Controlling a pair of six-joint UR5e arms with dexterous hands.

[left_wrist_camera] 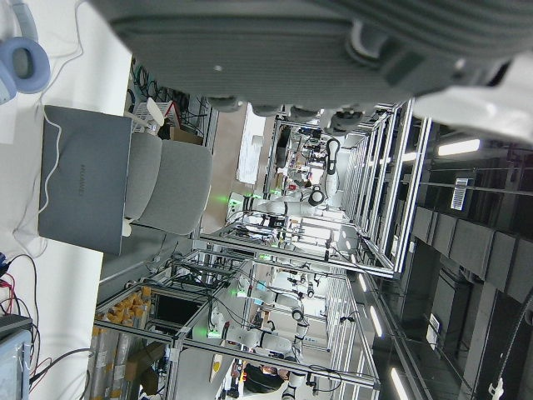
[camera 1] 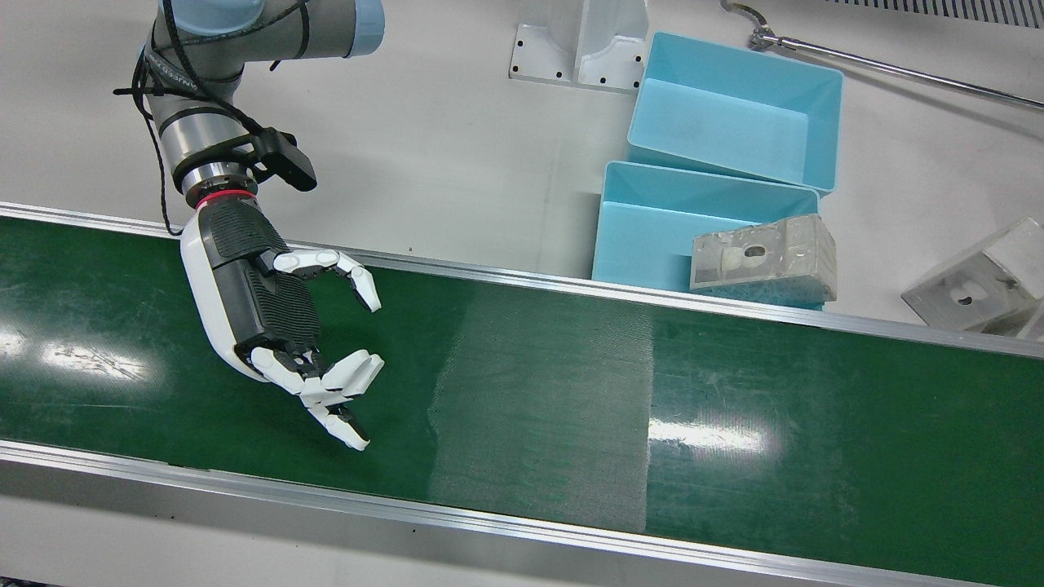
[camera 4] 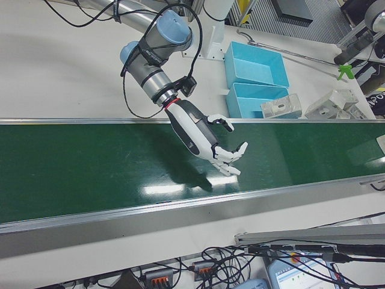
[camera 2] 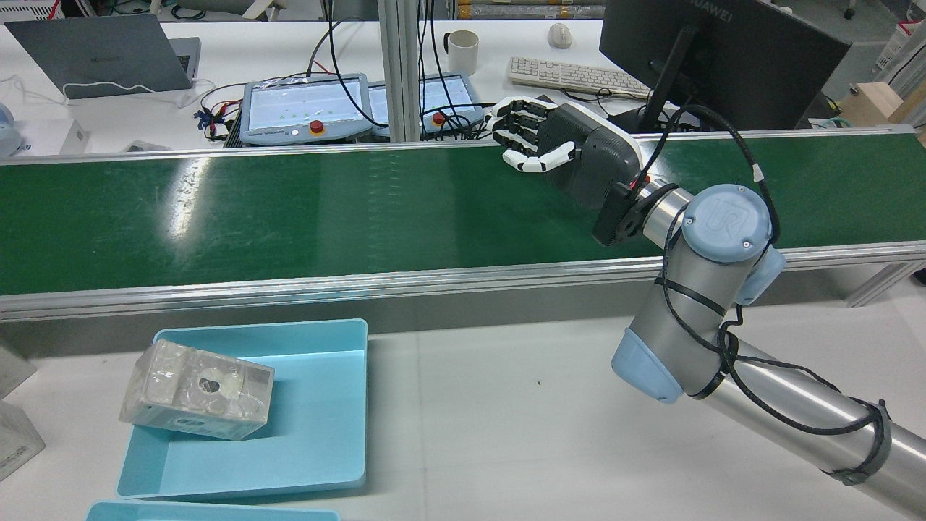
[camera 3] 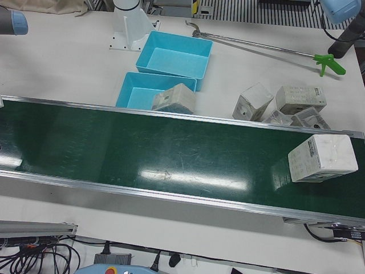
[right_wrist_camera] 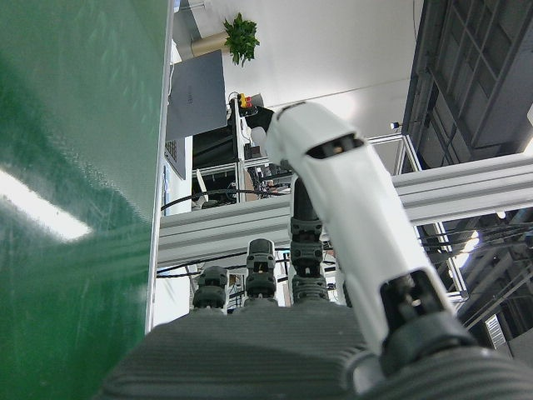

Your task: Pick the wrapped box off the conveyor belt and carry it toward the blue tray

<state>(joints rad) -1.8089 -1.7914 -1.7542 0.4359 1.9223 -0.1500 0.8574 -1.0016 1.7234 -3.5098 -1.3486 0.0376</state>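
A white wrapped box lies on the green conveyor belt at the right end of the left-front view; it lies outside the front view. My right hand hovers over the belt's other end, mostly closed and empty, fingers loosely curled; it also shows in the rear view and the right-front view. Two blue trays stand on the table beside the belt. The nearer tray holds another wrapped box, tilted on its rim. My left hand shows only as a dark palm in its own view.
Several more wrapped boxes lie on the table past the trays. A long grabber tool lies behind them. Beyond the belt's far rail stand teach pendants, a laptop and a monitor.
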